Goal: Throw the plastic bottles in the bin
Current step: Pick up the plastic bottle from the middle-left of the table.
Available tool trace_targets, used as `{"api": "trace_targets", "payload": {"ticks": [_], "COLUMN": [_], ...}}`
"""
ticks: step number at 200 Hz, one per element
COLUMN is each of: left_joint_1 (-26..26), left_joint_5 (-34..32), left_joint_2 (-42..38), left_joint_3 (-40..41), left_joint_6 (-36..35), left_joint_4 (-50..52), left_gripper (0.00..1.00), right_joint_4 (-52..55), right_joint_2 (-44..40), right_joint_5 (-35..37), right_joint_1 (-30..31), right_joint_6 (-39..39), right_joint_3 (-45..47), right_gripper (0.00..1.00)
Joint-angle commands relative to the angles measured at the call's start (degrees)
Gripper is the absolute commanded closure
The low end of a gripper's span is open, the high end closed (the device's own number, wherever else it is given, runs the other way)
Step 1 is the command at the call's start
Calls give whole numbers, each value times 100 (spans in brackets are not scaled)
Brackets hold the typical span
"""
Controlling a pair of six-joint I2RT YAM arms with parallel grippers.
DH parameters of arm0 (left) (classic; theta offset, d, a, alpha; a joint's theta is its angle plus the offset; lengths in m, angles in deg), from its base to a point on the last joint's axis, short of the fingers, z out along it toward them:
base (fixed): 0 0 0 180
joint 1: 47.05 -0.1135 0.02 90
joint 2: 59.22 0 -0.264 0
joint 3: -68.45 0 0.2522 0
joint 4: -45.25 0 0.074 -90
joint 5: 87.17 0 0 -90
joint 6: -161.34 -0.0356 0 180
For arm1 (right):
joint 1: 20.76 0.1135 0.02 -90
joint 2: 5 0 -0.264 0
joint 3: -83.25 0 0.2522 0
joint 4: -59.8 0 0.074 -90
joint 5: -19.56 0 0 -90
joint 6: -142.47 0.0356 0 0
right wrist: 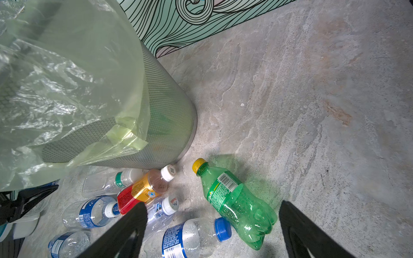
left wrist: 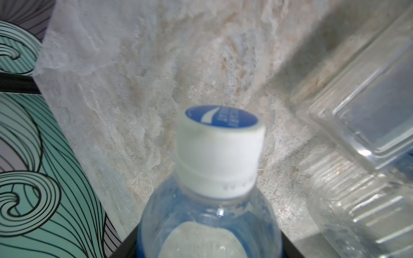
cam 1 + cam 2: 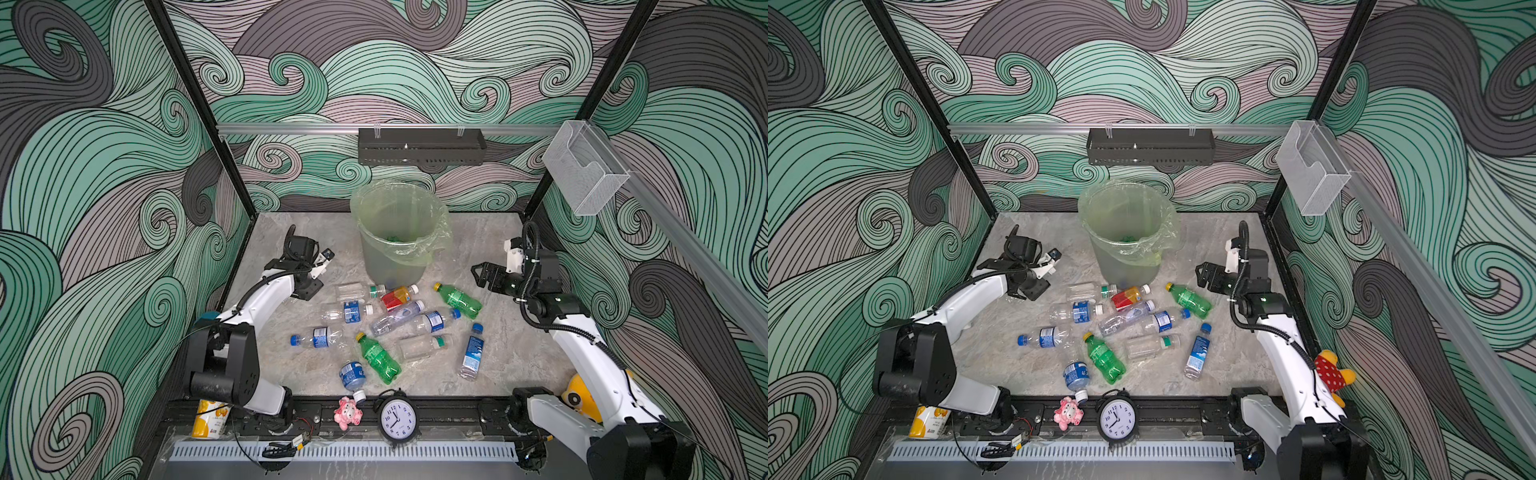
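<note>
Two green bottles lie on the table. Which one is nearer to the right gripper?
The green bottle near the bin, just before the right gripper. The other green bottle lies farther off, toward the clock.

Bare table [image 3: 490, 245] flanks the bin [image 3: 392, 259], giving passage; plastic bottles [image 3: 379, 358] clutter the middle before it.

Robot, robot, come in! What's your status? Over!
Left pincer shut on white-capped bottle, near the table. Right pincer open near green bottle. Bin stands behind the scattered bottles; clear bottle lies close beside the held one.
</note>
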Motion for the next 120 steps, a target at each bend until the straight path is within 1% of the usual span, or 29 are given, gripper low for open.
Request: {"api": "trace_targets", "payload": {"ticks": [1,19,34,71,98,120], "left_joint_1": [-50,-50,-67,-93,-94,-94], "left_joint_5": [275,610,798,1317,1626,1762], "left_joint_2": [-629,-1164,-1653,-2444,-3070,-3502], "left_joint_3": [-138,-83,-4,118,543,1014], "left_joint_6": [616,996,1460,2502,3251,3636], "left_joint_4": [-113,-278,-508,-661,-1259,-1863], "left_gripper": [35,34,33,33,33,33], "right_joint_4": [26,29,131,40,23,60], "right_joint_2": [98,181,279,366,412,457], "right_joint_5": [-43,-114,-129,-388,-484,-694], "right_joint_1": [-28,-28,-29,-19,-12,10], "right_joint_6": [-1,6,-3,-13,50,-2], "right_joint_3": [-92,-116,-200,-271,-353,-426], "right_gripper": [8,8,8,8,8,9]}}
